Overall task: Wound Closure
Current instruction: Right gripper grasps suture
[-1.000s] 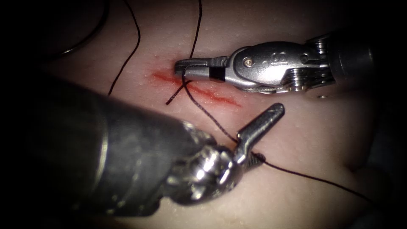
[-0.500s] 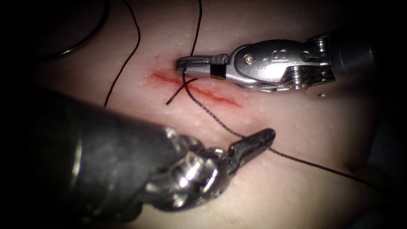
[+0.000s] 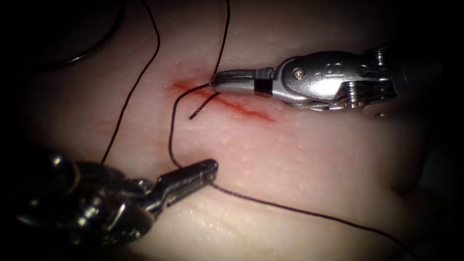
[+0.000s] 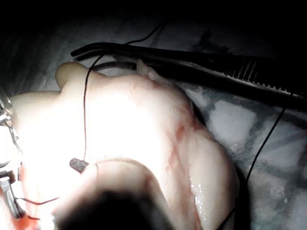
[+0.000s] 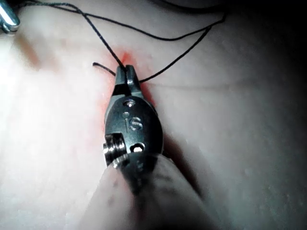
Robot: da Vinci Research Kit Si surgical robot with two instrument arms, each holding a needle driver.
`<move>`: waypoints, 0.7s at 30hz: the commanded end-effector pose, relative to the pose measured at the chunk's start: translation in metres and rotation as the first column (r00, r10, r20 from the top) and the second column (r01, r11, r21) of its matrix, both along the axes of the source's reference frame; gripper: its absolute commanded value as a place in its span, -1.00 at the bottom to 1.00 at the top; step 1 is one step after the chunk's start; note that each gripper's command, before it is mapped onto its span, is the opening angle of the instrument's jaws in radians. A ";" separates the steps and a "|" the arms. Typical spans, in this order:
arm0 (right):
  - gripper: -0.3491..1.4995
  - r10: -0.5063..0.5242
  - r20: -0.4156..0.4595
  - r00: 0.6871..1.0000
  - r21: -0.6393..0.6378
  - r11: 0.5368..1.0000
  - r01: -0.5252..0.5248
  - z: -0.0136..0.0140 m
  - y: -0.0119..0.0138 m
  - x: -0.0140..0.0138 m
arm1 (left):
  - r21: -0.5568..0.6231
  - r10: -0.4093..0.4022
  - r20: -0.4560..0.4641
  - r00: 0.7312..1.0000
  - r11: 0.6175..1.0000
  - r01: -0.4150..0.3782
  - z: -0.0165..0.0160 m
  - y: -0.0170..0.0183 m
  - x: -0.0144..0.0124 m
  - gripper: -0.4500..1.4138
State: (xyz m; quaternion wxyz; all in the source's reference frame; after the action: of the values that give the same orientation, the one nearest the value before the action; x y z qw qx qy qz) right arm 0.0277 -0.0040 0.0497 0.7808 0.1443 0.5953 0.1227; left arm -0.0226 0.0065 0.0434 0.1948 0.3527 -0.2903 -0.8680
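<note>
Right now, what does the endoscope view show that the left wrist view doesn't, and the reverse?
Endoscope view adds: a thin grey arc, apparently the curved needle, lying free far left of the cut. Left wrist view adds: long dark serrated forceps beyond the tissue. Shared: the pale pork tissue, the silver right tool, jaws shut on the thin dark thread at the red-stained cut, and the left tool, shut on that thread.

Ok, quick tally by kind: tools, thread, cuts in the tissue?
Tools: 2, the left tool and the right tool, each shut on the thread.
Thread: 1.
Cuts: 1, the cut.
Total: 4.
</note>
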 end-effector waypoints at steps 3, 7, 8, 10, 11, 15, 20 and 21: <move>-1.00 -0.006 -0.007 1.000 0.001 1.000 0.006 -0.0001 -0.0014 0.0003 | 0.007 -0.003 -0.025 1.000 1.000 0.003 0.0000 -0.0011 0.0018 -1.00; -1.00 -0.004 -0.020 1.000 0.003 1.000 0.004 -0.0009 -0.0022 -0.0002 | 0.008 -0.009 -0.048 0.999 1.000 0.009 -0.0002 -0.0013 0.0043 -1.00; -1.00 -0.003 -0.024 1.000 0.004 1.000 0.003 -0.0011 -0.0023 -0.0003 | 0.008 -0.011 -0.054 0.998 1.000 0.011 -0.0002 -0.0013 0.0048 -1.00; -1.00 -0.001 -0.034 0.999 0.009 1.000 0.001 -0.0019 -0.0027 -0.0007 | 0.010 -0.017 -0.073 0.997 1.000 0.018 -0.0003 -0.0012 0.0064 -1.00; -1.00 -0.001 -0.034 0.999 0.009 1.000 0.001 -0.0019 -0.0027 -0.0007 | 0.010 -0.017 -0.073 0.997 1.000 0.018 -0.0003 -0.0012 0.0064 -1.00; -1.00 0.000 -0.042 0.999 0.016 1.000 0.000 -0.0033 -0.0033 -0.0009 | 0.014 -0.022 -0.086 0.996 1.000 0.023 -0.0003 -0.0008 0.0080 -1.00; -1.00 0.006 -0.045 0.999 0.031 1.000 -0.005 -0.0047 -0.0036 -0.0005 | 0.020 -0.029 -0.096 0.995 0.999 0.031 -0.0006 -0.0003 0.0083 -1.00; -1.00 0.006 -0.045 0.999 0.031 1.000 -0.005 -0.0047 -0.0036 -0.0005 | 0.020 -0.029 -0.096 0.995 0.999 0.031 -0.0006 -0.0003 0.0083 -1.00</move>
State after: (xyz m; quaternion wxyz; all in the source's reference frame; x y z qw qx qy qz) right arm 0.0265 -0.0069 0.0447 0.7648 0.1561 0.6112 0.1310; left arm -0.0139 0.0072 0.0423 0.1914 0.3062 -0.2788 -0.8899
